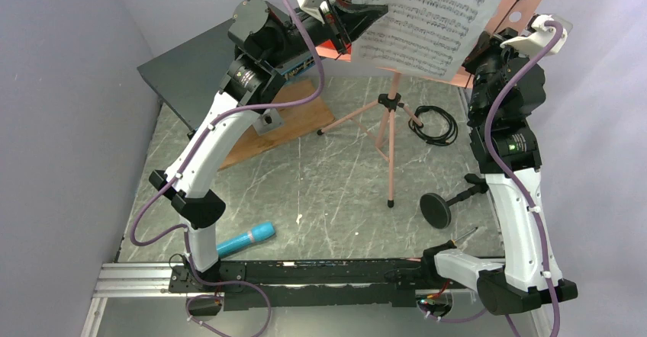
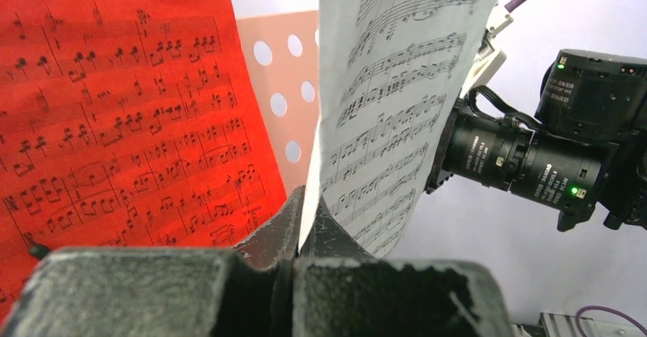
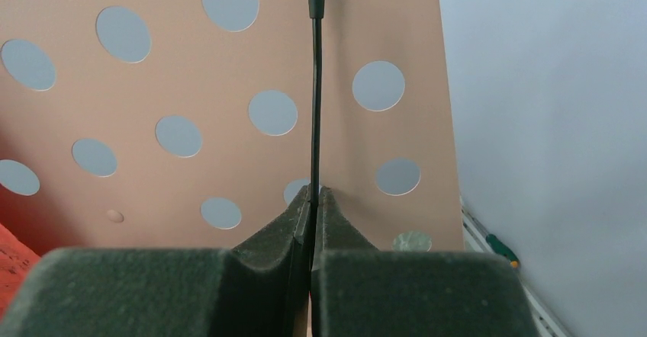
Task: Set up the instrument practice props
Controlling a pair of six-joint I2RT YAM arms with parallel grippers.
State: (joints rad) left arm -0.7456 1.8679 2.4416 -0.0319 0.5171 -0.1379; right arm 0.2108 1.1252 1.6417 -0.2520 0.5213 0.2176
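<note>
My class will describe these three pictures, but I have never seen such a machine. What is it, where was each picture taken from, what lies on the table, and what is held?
These are two robot arms bolted to the near edge of a table, each ending in a two-finger gripper. The wide picture looks down from above and behind them; the other two come from a camera on each wrist. The left gripper is shut on a white music sheet, beside a red sheet. The right gripper is shut on a thin black rod in front of the pink music stand. On the table lie a blue microphone, a small black round-based stand, a coiled cable, a wooden board and a dark flat box.
</note>
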